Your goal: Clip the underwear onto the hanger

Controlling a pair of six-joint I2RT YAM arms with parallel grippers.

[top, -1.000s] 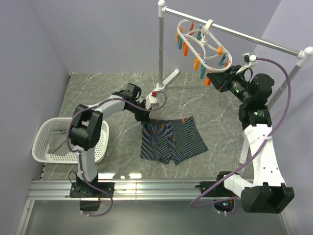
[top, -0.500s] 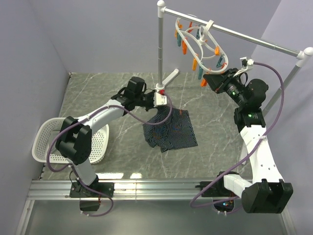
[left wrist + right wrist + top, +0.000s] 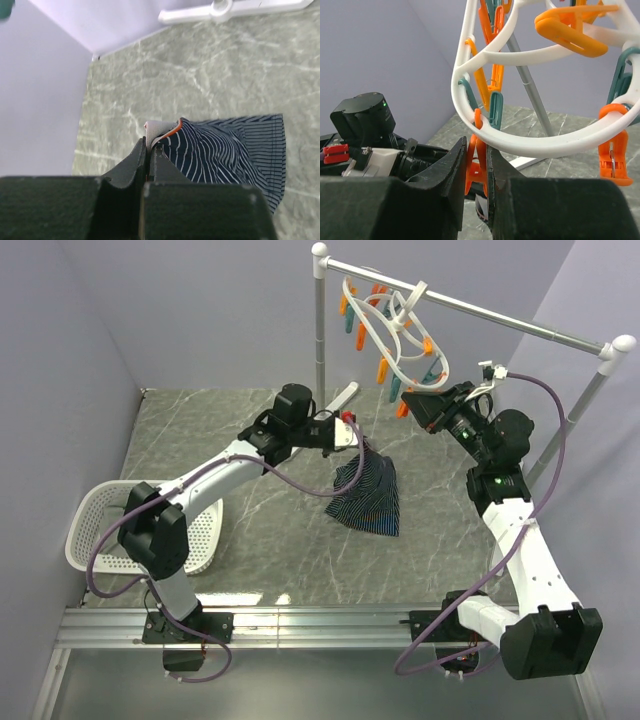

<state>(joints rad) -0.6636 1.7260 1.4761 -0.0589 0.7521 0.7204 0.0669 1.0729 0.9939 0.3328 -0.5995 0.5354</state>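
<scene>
My left gripper (image 3: 352, 430) is shut on the orange-trimmed edge of the navy striped underwear (image 3: 368, 495), which hangs from it above the table. The left wrist view shows the underwear (image 3: 225, 150) draping from my pinched jaws. The white oval hanger (image 3: 400, 335) hangs by its hook from the rail, with orange and teal pegs. My right gripper (image 3: 418, 408) is shut on an orange peg (image 3: 476, 162) at the hanger's lower rim (image 3: 520, 142). The left gripper with the underwear is just left of and below that peg.
A grey metal rail stand (image 3: 318, 330) carries the hanger; its foot (image 3: 342, 400) lies on the table behind the left arm. A white basket (image 3: 90, 530) with a grey-green cloth stands at the left. Purple walls close in on the back and sides.
My left gripper has lifted the underwear off the table and carried it right, toward the hanger. The right gripper has pulled the hanger's peg leftward, and the hanger has swung left.
</scene>
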